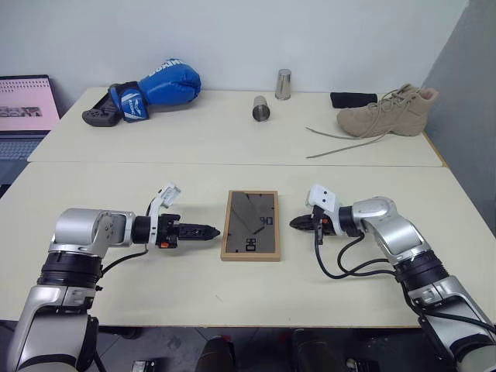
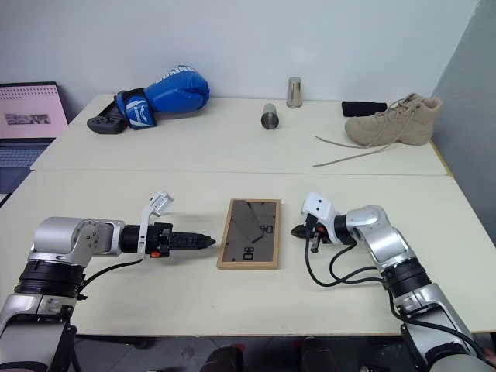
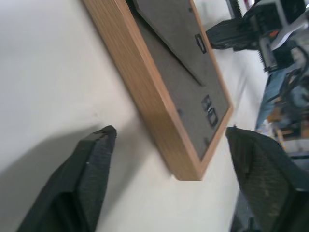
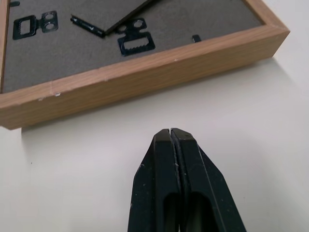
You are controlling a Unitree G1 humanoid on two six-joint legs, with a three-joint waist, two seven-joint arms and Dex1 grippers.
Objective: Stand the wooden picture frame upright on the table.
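Note:
The wooden picture frame point(image 1: 250, 225) lies flat on the near half of the table point(image 1: 256, 298), its dark grey back panel and fold-out stand facing up. My left gripper point(image 1: 206, 230) points at the frame's left edge from a short way off. In the left wrist view its fingers point(image 3: 84, 176) stand wide open, with a corner of the frame point(image 3: 186, 121) between them and untouched. My right gripper point(image 1: 298, 223) is just off the frame's right edge. It is shut on nothing, its fingertips point(image 4: 170, 137) pressed together a little short of the wooden rim point(image 4: 145, 77).
On the far half of the table lie a blue boxing glove point(image 1: 159, 87), a black controller point(image 1: 99, 116), two metal cups point(image 1: 263, 108) point(image 1: 284, 84), a tan boot point(image 1: 387, 112) with trailing laces and a small black object point(image 1: 353, 99). A laptop point(image 1: 27, 105) sits off the left edge.

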